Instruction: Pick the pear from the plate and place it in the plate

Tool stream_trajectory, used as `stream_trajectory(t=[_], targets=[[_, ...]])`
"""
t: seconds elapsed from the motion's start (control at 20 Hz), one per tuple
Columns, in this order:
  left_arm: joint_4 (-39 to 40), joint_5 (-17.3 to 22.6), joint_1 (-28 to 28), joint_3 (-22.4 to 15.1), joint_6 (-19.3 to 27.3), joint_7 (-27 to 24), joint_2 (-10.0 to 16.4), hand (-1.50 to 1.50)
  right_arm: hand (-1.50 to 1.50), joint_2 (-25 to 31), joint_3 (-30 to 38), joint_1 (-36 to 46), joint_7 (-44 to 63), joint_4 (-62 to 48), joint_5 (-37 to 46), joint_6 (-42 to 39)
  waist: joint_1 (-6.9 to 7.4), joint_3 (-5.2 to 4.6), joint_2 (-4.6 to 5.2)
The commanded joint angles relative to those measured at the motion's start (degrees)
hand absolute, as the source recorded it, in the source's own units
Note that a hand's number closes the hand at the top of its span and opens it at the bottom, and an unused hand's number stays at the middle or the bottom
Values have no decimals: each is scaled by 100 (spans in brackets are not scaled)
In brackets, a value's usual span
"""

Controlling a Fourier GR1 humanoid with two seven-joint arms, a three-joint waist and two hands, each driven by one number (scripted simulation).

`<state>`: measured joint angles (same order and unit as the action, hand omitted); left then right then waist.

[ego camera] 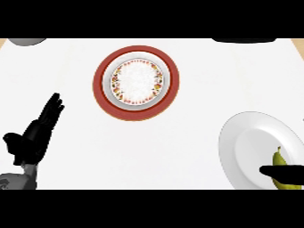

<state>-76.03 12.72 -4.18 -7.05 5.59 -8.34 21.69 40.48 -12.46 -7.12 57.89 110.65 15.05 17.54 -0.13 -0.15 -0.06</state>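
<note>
One pear on the white plate points its stem away; right hand spread, thumb crossing it.

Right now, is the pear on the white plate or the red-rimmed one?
On the white plate: the pear lies there, partly behind the right robot hand. The red-rimmed plate is bare.

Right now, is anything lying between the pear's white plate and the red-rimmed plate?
Nothing: in the head view only bare counter separates the white plate from the red-rimmed plate.
</note>
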Motion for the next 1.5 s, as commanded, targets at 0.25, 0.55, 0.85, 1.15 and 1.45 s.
stream_trajectory(t=[0.25, 0.55, 0.85, 1.15, 1.45], targets=[[-151, -56, 27, 70, -48, 120, -50, 0, -150, 508, 377, 248, 1328, 153, -1257, -1409, 23, 11, 5], [139, -203, -5, 71, -124, -123, -168, 0, -150, 603, 204, 223, 1372, -214, -1342, -1600, 7, 11, 10], [-296, -251, 191, 115, -40, 161, -153, 0, -150, 588, -87, 256, 1671, -251, -1434, -1835, 42, 13, -1], [480, -446, 22, 211, -179, -481, -401, 0, -150, 238, -181, 502, 1187, -1096, -1213, -1919, 25, 12, 12], [456, -423, -98, 369, -261, -242, -362, 0, -150, 158, -271, 534, 1005, -1637, -967, -2160, 11, 12, 13]])
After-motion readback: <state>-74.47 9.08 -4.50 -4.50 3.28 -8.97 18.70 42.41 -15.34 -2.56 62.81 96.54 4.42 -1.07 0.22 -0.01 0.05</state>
